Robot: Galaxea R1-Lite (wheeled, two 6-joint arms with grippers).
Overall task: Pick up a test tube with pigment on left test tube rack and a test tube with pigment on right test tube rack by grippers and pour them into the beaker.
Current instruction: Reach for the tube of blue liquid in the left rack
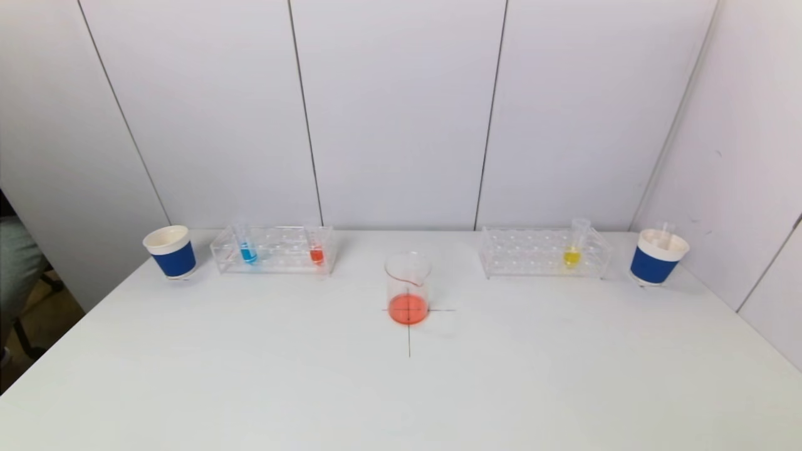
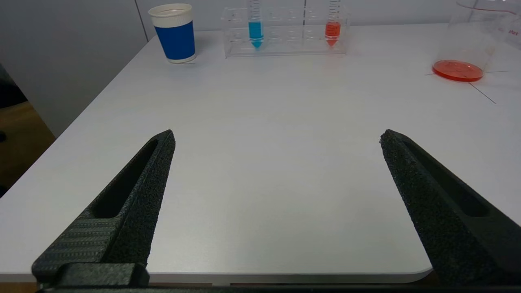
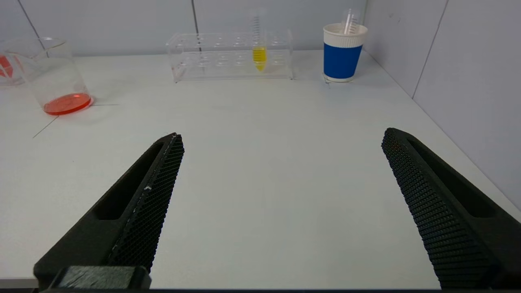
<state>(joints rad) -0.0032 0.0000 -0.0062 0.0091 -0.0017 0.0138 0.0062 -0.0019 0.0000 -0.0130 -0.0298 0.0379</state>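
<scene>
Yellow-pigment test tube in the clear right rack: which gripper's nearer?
Right. The right gripper, open, faces the yellow-pigment test tube across bare table; the left gripper, open, faces the other rack.

A lab bench: test tube racks (image 1: 274, 249), pigment tubes (image 1: 248, 250), beaker (image 1: 408, 288).

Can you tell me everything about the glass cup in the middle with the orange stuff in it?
The beaker is clear, like glass or plastic, round, with straight walls, an open top and a small spout on its rim. It stands upright in the middle of the white table, right on a thin drawn cross. A shallow layer of orange-red liquid covers its bottom; the rest is empty. Only the table touches it. Both racks stand farther back, apart from it.
</scene>
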